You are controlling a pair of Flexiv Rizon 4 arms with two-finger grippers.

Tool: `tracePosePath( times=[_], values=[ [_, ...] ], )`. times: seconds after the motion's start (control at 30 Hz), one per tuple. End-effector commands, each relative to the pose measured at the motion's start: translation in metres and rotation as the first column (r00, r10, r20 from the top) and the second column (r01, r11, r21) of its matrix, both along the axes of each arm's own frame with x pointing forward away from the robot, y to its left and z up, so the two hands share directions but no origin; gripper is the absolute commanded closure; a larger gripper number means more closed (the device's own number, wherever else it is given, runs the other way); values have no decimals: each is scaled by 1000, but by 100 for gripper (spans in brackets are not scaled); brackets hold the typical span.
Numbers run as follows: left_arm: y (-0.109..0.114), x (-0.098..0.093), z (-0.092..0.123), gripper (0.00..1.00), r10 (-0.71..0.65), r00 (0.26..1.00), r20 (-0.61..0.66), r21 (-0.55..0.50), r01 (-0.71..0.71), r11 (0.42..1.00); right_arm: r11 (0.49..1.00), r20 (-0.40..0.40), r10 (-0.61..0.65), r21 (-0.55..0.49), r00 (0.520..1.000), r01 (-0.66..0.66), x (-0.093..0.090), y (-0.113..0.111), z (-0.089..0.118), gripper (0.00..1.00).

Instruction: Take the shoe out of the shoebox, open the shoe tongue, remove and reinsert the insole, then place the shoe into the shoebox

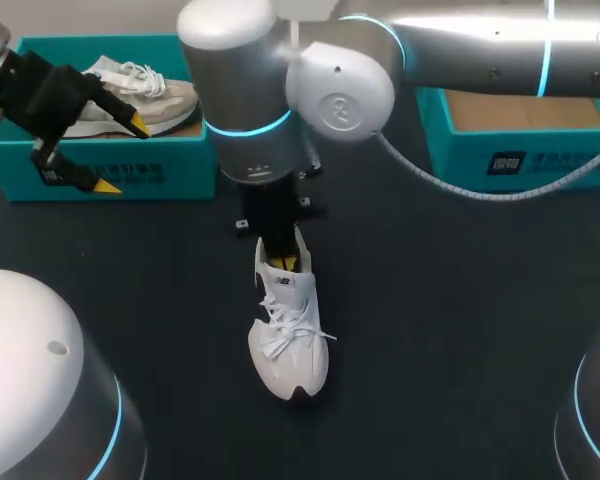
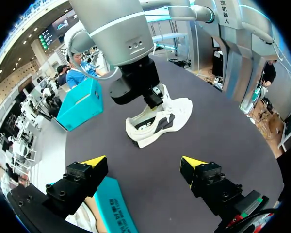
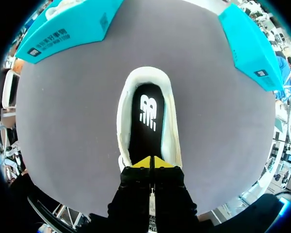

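Head view: my right gripper [image 1: 283, 258] stands straight down in the mouth of the shoe [image 1: 290, 345]. The shoe sits on its sole in the middle of the table [image 1: 460, 330], well apart from the left box [image 1: 100, 172] and the right box [image 1: 540, 150]. My left gripper [image 1: 123, 155] hangs over the left box, spread wide and holding nothing. Another shoe [image 1: 145, 95] lies in that box.

Left wrist view: the shoe is white and soft-sided, with a dark side panel and loose laces. I judge it light enough to skate on the smooth dark tabletop. Any pull should therefore go slowly and straight up out of the opening, not sideways. My free hand could pin the toe.

Right wrist view: my yellow tips [image 3: 144, 163] are pressed together with no gap showing, at the near edge of the opening. Whether they pinch something thin there, I cannot tell. The insole [image 3: 146, 119] lies flat inside the padded white collar. It is black, thin and probably floppy. I would take its edge only and peel rather than yank.
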State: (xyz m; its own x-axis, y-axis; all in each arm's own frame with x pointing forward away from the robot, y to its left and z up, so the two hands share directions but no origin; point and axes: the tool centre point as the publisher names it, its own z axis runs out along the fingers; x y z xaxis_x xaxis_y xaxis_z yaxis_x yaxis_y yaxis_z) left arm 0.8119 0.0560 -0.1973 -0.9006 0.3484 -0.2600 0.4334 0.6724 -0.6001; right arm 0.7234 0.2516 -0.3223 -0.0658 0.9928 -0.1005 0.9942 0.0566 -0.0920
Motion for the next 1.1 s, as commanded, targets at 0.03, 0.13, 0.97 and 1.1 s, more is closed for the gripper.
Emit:
tracePosePath(
  times=[0.03,0.13,0.97,1.1],
  values=[
    [0,-1,0,0,0,1000,0,3,0,1000,1000,1,-10,23,1000,10,-2,-2,-7,100],
    [0,-1,0,0,0,1000,0,3,0,1000,999,-3,-15,48,1000,15,-3,0,-10,65],
    [0,-1,0,0,0,1000,0,3,0,1000,991,-55,46,124,997,-39,-1,-4,-28,0],
    [0,-1,0,0,0,1000,0,3,0,1000,994,-51,20,111,998,-14,-6,-6,-17,0]
  ],
)
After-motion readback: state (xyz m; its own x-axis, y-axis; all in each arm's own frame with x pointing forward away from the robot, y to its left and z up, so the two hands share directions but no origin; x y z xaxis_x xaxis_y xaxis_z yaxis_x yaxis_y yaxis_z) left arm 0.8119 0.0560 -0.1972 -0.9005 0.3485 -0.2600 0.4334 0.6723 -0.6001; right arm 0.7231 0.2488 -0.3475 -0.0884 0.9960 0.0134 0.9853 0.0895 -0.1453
